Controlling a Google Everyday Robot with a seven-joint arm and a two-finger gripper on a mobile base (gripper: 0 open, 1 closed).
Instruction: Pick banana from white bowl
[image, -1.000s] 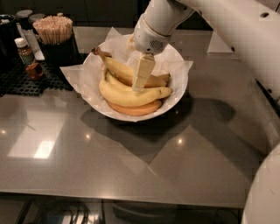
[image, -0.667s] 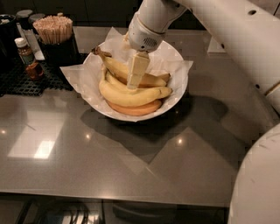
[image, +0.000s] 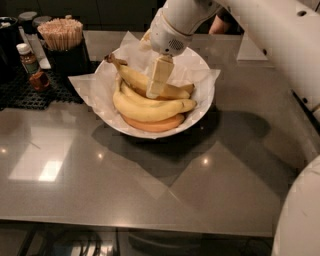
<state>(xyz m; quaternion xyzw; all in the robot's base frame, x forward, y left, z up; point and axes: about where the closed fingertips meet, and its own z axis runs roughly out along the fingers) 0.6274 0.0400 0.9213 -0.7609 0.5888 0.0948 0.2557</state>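
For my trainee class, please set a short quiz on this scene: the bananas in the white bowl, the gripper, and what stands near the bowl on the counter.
1. True or false: the gripper is over the white bowl, reaching down to the bananas.
2. What stands to the left of the bowl as the camera sees it? A a kettle; B a dark cup of wooden sticks; C a toaster.
3. Fill in: the bowl is lined with crinkled white ____.

Key: 1 true; 2 B; 3 paper.
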